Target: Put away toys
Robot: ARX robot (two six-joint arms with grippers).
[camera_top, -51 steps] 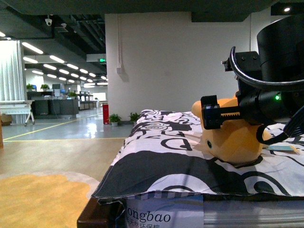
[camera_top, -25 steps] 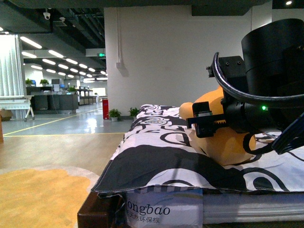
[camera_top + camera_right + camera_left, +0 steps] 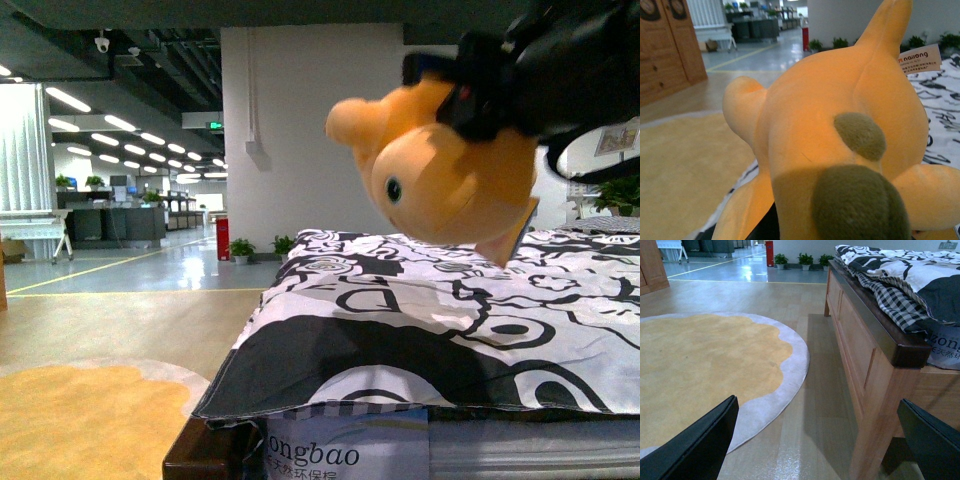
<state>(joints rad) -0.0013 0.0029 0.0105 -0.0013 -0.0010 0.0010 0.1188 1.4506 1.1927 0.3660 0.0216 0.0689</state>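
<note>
The orange-yellow plush toy (image 3: pixel 440 165) hangs in the air above the bed, its dark eye facing the front view. My right gripper (image 3: pixel 490 85) is shut on the plush toy from above at the upper right. In the right wrist view the plush toy (image 3: pixel 840 145) fills the frame, with dark spots and a white tag; the jaws are hidden behind it. My left gripper (image 3: pixel 822 440) is open and empty, low over the floor beside the bed's wooden frame (image 3: pixel 865 355).
The bed carries a black-and-white patterned cover (image 3: pixel 420 330) with a white box (image 3: pixel 340 455) below its edge. A round yellow rug (image 3: pixel 700 365) with a grey border lies on the wooden floor. A white wall (image 3: pixel 300 130) and open hall stand behind.
My right gripper has lifted the plush toy off the bed cover and up into the air. The toy now hangs well above the cover, nearer the camera.
</note>
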